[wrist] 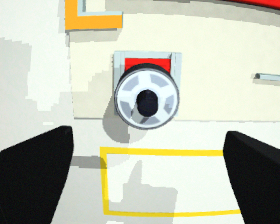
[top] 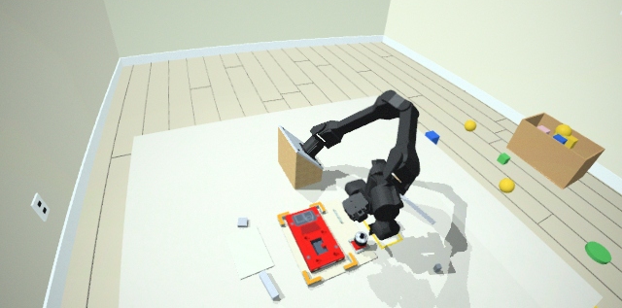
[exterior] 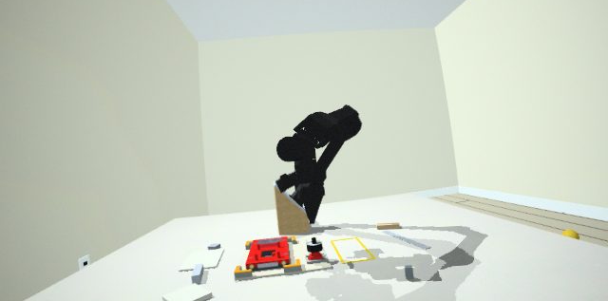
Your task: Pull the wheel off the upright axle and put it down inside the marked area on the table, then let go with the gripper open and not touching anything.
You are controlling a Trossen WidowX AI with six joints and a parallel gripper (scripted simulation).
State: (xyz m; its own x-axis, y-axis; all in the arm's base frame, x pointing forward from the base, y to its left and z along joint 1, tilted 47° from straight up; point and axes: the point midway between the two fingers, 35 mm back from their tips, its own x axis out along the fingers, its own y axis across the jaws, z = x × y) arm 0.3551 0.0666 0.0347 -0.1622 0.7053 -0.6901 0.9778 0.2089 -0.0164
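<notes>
The end effector [wrist: 149, 140] has its fingers apart and holds nothing, likely so they can straddle the wheel [top: 358, 237] [exterior: 313, 247] [wrist: 133, 115], which 1 upright axle [top: 362, 234] [exterior: 313, 240] [wrist: 147, 103] keeps in place.

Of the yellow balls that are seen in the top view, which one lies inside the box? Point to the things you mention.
The one at the upper right [top: 564, 130], in the open brown box [top: 539, 156]; the other two yellow balls lie outside it, on the floor.

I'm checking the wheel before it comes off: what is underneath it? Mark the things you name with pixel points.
Below the wheel [top: 361, 240] [exterior: 313, 247] [wrist: 132, 110] is a red block [top: 357, 245] [exterior: 315, 257] [wrist: 135, 63] on the pale board [top: 368, 256] [exterior: 324, 267] [wrist: 93, 95]. The wheel hides the block's middle and the axle's lower part.
</notes>
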